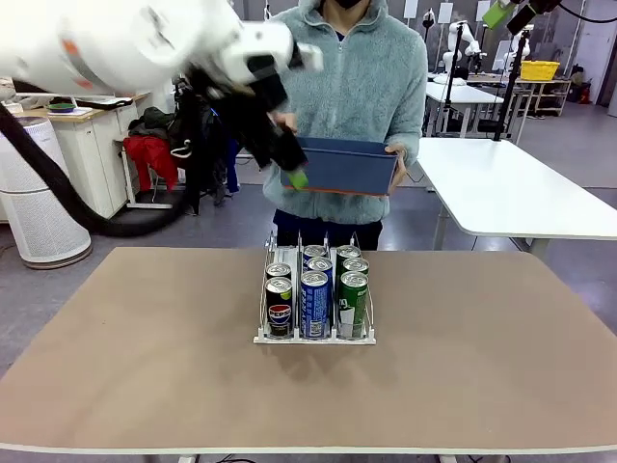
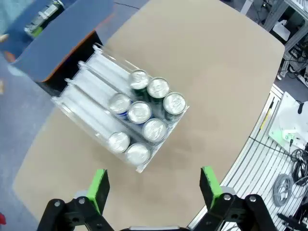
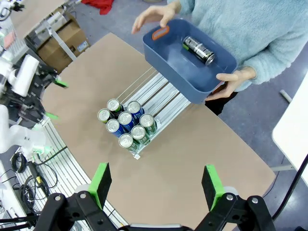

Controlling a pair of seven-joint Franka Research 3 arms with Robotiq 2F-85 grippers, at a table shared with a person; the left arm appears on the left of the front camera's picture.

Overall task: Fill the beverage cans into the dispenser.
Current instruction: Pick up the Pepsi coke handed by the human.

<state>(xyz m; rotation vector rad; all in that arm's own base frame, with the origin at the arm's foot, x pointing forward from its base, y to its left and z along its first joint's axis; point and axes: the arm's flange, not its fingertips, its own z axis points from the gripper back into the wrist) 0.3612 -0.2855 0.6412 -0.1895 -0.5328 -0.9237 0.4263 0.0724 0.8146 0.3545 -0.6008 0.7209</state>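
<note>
At the tabletop's [image 1: 145, 376] middle, I see eight beverage cans [image 1: 315, 294] upright in the dispenser [image 3: 161, 94]; another can [image 3: 198, 50] lies in a person's [image 1: 376, 87] blue bin [image 1: 347, 169]. Left jaws and right jaws gape wide, empty.

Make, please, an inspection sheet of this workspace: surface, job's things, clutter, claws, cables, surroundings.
Surface: brown table, bare around the rack.
Job's things: dispenser holds eight beverage cans at its robot-side end, in lanes of two, three and three. One more can lies in the dark blue bin held by a person.
Clutter: nothing seen.
Claws: left claw open, empty, above the table; right claw open, empty, high above the table.
Cables: black hose on the left arm; loose cables on the floor.
Surroundings: white tables, air purifier, cardboard box.
</note>
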